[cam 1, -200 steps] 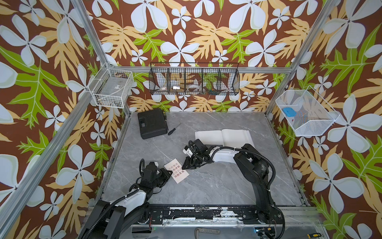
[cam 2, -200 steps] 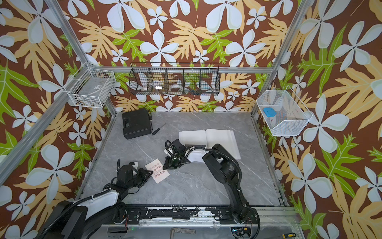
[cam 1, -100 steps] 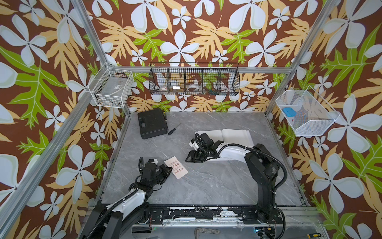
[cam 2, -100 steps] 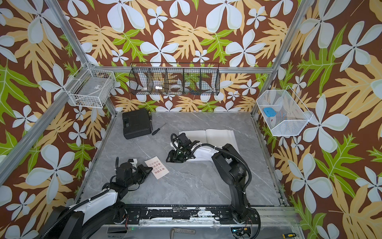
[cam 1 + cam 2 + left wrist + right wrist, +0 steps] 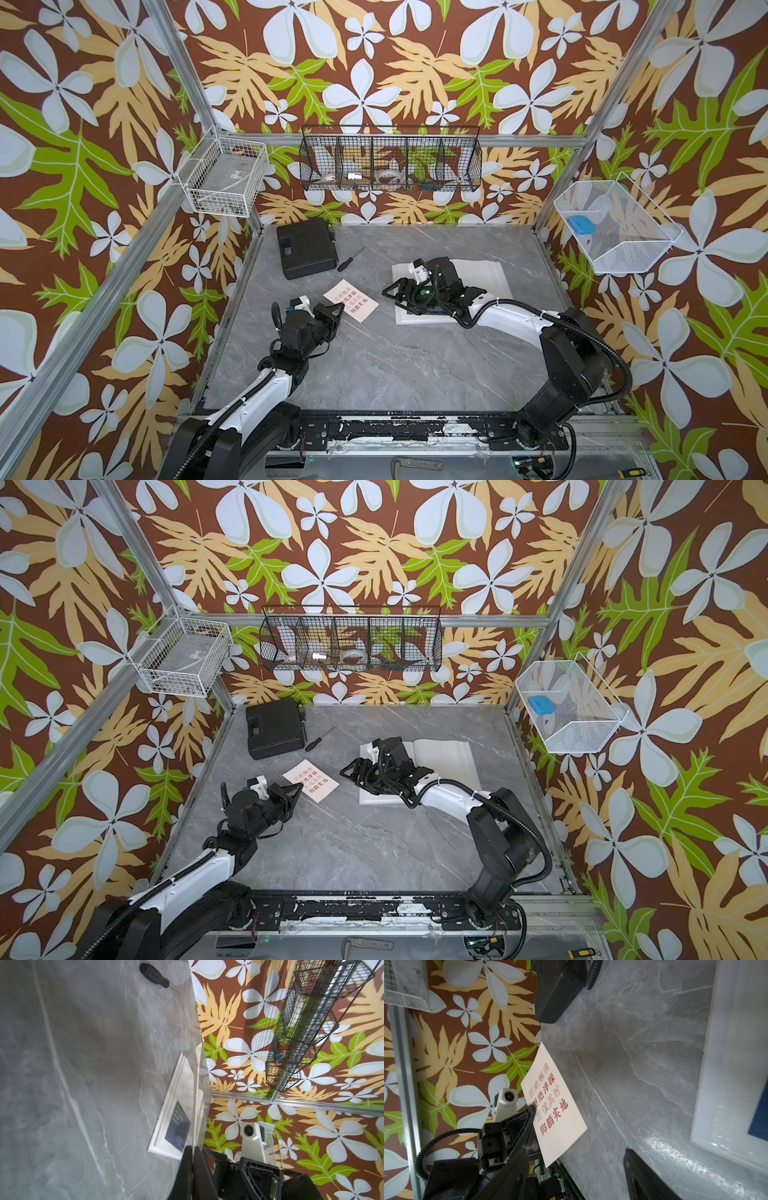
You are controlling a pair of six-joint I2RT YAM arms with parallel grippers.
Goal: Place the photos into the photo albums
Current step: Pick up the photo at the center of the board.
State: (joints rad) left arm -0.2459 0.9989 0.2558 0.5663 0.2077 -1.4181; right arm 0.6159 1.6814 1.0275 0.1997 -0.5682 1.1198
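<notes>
1. Your left gripper point(image 5: 340, 309) is clamping one long edge of the cream photo point(image 5: 351, 300) and holding it tilted, left of the table's centre. Your right gripper point(image 5: 390, 296) is hanging over the album's left page with its jaws spread, gripping nothing.
2. On the left wall, the white wire basket point(image 5: 224, 195) is holding a flat pale packet point(image 5: 232, 168). The black case point(image 5: 305, 249) is sitting shut at the table's back left, with a screwdriver point(image 5: 348, 262) lying just beside it.
3. On the back wall, the black wire rack point(image 5: 390, 137) is carrying pale rolls point(image 5: 390, 176) in its compartments. On the right wall, the white mesh basket point(image 5: 623, 253) is holding a blue item point(image 5: 580, 224).
4. You are seeing red Chinese characters running in four lines across the cream photo. The navy photo point(image 5: 177, 1124) is lying on the left page of the album point(image 5: 482, 274), which is lying open and white, right of centre.
5. A grey marbled tabletop point(image 5: 374, 374) is carrying everything. Brown wallpaper point(image 5: 361, 95) with white flowers and green leaves is surrounding it, behind an aluminium frame point(image 5: 532, 141).
</notes>
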